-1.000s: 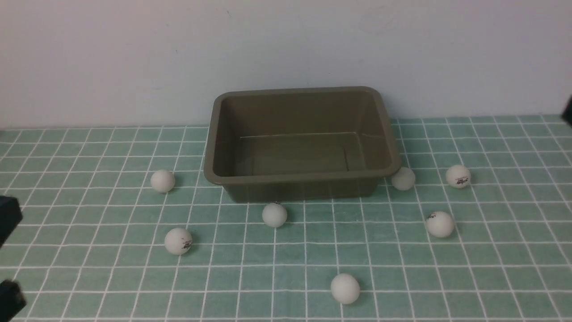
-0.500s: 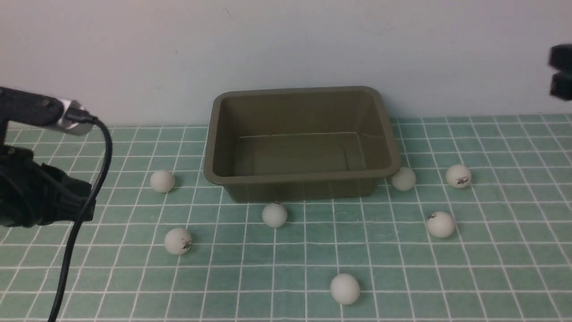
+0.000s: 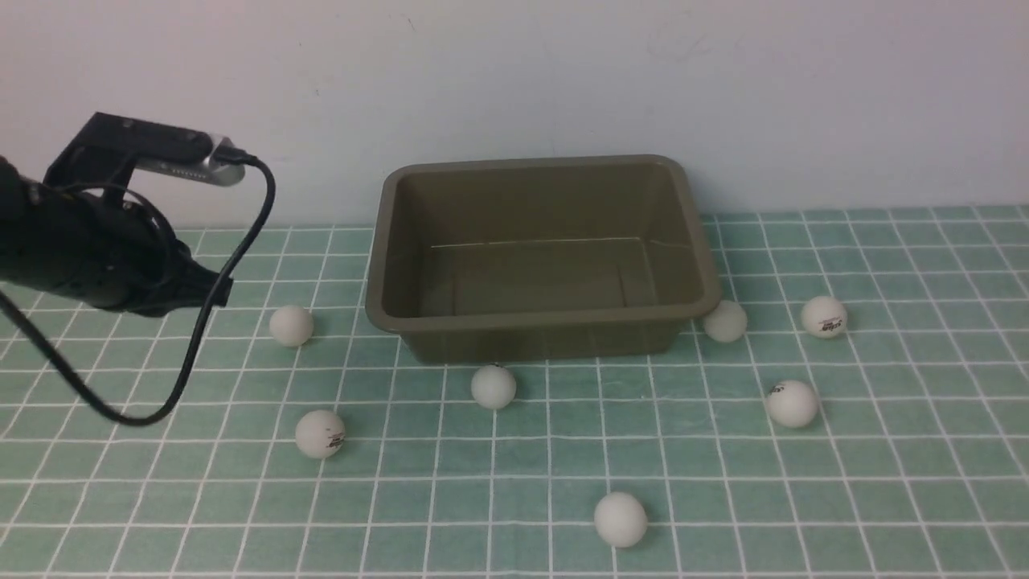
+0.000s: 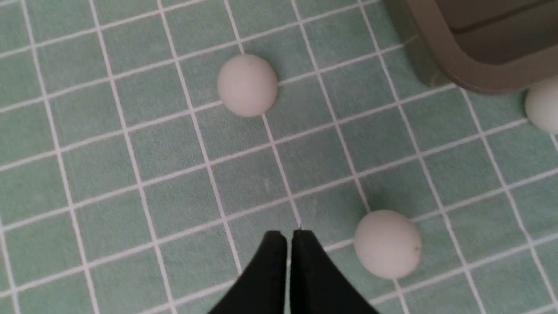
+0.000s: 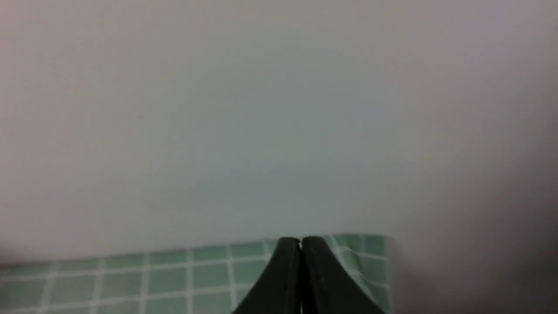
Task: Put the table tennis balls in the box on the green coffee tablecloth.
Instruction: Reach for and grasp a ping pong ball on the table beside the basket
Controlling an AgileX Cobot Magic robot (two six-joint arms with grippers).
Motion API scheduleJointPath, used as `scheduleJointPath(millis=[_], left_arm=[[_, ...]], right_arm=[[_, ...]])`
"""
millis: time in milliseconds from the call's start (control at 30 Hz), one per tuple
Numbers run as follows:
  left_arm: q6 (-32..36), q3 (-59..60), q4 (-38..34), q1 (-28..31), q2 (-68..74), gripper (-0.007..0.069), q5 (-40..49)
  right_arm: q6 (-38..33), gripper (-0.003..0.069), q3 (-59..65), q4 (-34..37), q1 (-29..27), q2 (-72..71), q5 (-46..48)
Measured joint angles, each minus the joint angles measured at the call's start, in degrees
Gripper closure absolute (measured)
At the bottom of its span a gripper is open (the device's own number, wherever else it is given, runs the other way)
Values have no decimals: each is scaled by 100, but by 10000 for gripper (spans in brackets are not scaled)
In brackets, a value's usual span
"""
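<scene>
Front view: left arm [image 3: 120, 233] has advanced inward over the green cloth [image 3: 514, 450], presumably towards the nearby balls [image 3: 292, 326]; right arm has withdrawn from sight. Both arms' fingers [image 4: 289, 235] are closed, empty; box [image 3: 530, 322] contains no balls.

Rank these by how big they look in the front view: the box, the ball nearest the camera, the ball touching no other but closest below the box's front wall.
Box
Nearest ball
Ball below front wall
</scene>
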Motion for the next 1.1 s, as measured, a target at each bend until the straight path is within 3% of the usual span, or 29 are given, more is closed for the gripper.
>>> scheduleJointPath(millis=[167,200,233,333,400,533,567,733,1100], left_arm=[[-14,-679,-76,0,644,585,-209],[-14,-705,-89,0,644,582,-209],[-42,-987,-186,0,914,538,-252],[-47,-1276,-239,0,1222,455,-252],[-47,-1413,-258,0,1404,399,-245],[-47,-1611,-291,-11,1812,209,-213],[-47,-1611,-291,-11,1812,209,-213],[-47,-1686,-302,-140,2260,63,-182],[13,-1693,-312,-448,2969,40,-529]], right_arm=[[-3053,672,-47,2751,0,0,189],[-3144,672,-61,2967,0,0,207],[-3855,672,-98,3903,0,0,463],[-4466,672,-116,4732,0,0,929],[-4586,672,-116,4870,0,0,1067],[-4658,670,-116,5030,0,-5,1324],[-4648,670,-116,5030,0,-5,1324],[-4548,670,-116,5033,0,-31,1395],[-4529,669,-116,5048,0,-31,1487]])
